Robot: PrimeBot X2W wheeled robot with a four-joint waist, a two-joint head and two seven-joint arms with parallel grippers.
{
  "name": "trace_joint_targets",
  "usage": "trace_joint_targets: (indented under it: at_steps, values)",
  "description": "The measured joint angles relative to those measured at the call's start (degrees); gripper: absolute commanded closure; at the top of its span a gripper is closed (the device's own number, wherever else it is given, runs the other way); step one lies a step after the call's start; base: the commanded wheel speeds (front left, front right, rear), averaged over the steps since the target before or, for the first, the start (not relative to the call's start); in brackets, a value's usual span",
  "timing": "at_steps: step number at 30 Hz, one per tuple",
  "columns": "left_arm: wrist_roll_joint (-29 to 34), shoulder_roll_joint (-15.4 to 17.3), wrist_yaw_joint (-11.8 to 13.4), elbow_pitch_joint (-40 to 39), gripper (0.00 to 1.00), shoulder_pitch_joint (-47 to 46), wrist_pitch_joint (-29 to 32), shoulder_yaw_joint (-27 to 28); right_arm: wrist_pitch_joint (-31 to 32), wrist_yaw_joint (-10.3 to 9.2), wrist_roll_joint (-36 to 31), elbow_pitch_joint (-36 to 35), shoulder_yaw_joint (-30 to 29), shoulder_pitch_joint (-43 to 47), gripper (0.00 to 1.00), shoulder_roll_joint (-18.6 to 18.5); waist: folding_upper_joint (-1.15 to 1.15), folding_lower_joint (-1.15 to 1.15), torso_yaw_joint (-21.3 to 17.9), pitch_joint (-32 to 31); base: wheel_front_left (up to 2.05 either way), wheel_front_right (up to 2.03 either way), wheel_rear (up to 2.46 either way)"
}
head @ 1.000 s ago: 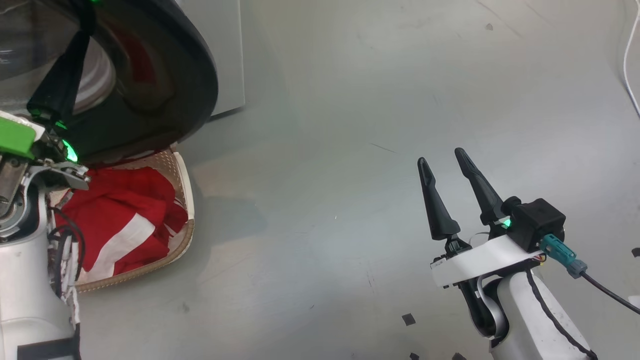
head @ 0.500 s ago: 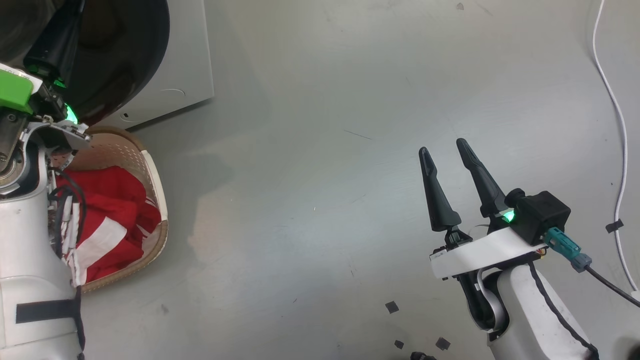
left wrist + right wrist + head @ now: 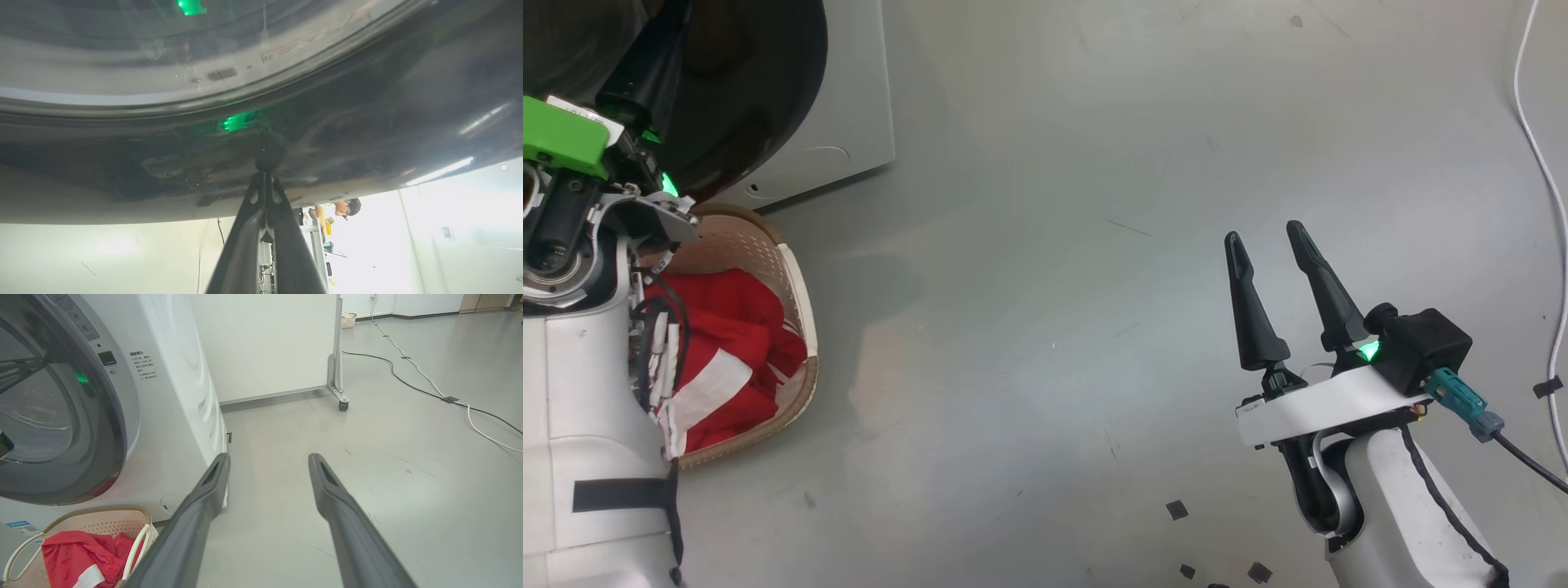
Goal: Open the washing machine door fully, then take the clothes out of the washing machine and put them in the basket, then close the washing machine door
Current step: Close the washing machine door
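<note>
left claw (image 3: 265, 157): closed, tips against washing machine door (image 3: 367, 102); risk: may slip off glossy rim, door unlatched. right claw (image 3: 1263, 232): open, idle.

Upper left of the left wrist view, the washing machine door (image 3: 367, 122) has a glossy black rim, mirror-like, with smooth clear glass inside it. The washing machine (image 3: 175, 396) is smooth white panel with a soft sheen. At lower left of the head view, the basket (image 3: 737, 245) is cream perforated plastic with a brown woven-look rim; the clothes (image 3: 731, 327) in it are soft, creased cloth. The floor (image 3: 1054, 286) is smooth grey, faintly shiny, scuffed. The right gripper (image 3: 1263, 233) has matt dark fingers (image 3: 1250, 318).
</note>
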Motion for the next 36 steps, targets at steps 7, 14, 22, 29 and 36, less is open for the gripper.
trace_joint_targets:
  at_steps: [7, 14, 22, 29, 36]
  values:
    - [-2.19, -1.36, -0.02, -0.57, 1.0, 1.45, 0.32, 0.11, 0.0, 0.0, -0.99, 0.18, -0.78, 0.04, 0.0, 0.0, 0.0, 0.0, 2.08, -1.07, 0.0, 0.0, 0.0]
    - [-6.41, -2.43, -0.02, -6.35, 1.0, 8.54, 0.21, 1.79, -0.18, 0.09, -2.36, 1.03, -1.46, 0.38, 0.0, -0.01, 0.0, 0.0, 5.93, -2.95, 0.0, 0.0, 0.0]
    - [-9.2, -2.96, -0.02, -9.26, 1.0, 18.06, -0.57, 2.86, -0.18, 0.18, -3.25, 2.4, -2.18, 1.78, 0.0, -0.74, 0.0, 0.0, 10.33, -5.47, 0.0, 0.0, 0.0]
    - [-11.37, -3.05, -0.02, -11.18, 0.35, 26.07, -1.31, 3.13, -0.18, 0.44, -4.16, 3.75, -2.32, 3.37, 0.0, -1.15, 0.0, 0.0, 13.68, -8.54, 0.0, 0.0, 0.0]
    - [-12.13, -3.08, -0.02, -13.21, 0.0, 32.18, -3.54, 2.03, -0.18, 0.65, -4.69, 4.93, -2.32, 5.37, 0.0, -1.48, 0.0, 0.0, 16.65, -11.89, 0.0, 0.0, 0.0]
